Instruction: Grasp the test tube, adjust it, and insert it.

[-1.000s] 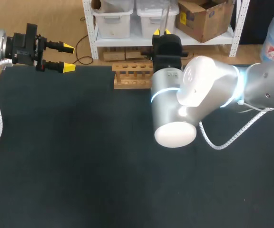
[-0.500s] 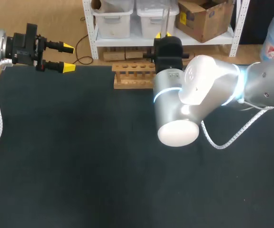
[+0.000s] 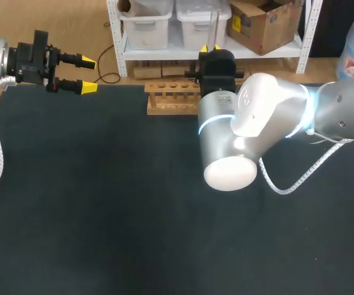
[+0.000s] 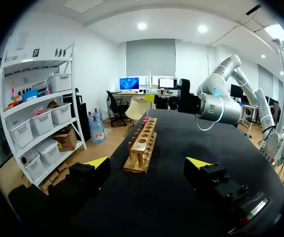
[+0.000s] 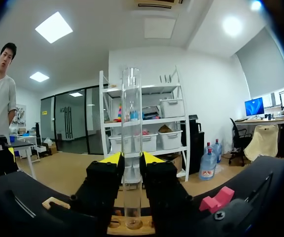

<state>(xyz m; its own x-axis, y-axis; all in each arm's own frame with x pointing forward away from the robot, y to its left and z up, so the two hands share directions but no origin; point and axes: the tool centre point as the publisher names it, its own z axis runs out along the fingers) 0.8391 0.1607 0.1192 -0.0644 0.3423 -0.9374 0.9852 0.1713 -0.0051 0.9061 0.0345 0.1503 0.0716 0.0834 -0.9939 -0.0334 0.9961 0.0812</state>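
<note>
Right gripper (image 5: 131, 159) pinches test tube (image 5: 131, 98) upright at wooden rack (image 3: 171, 98); left gripper (image 3: 85, 74) spread, far left. Risk: misaligned tube bottom catches a hole rim, then slips or cracks.

No writing, number or sign can be read on anything at the table. The test tube (image 5: 131, 123) is plain clear glass with no label or scale marks that show. The wooden rack (image 3: 172, 98), at twelve o'clock on the table (image 3: 103, 203), is bare wood. The left pincer (image 3: 88, 75) and right pincer (image 5: 131, 158) carry no legible marking on their black bodies or yellow tips, and the silver arm housings are blank too.
</note>
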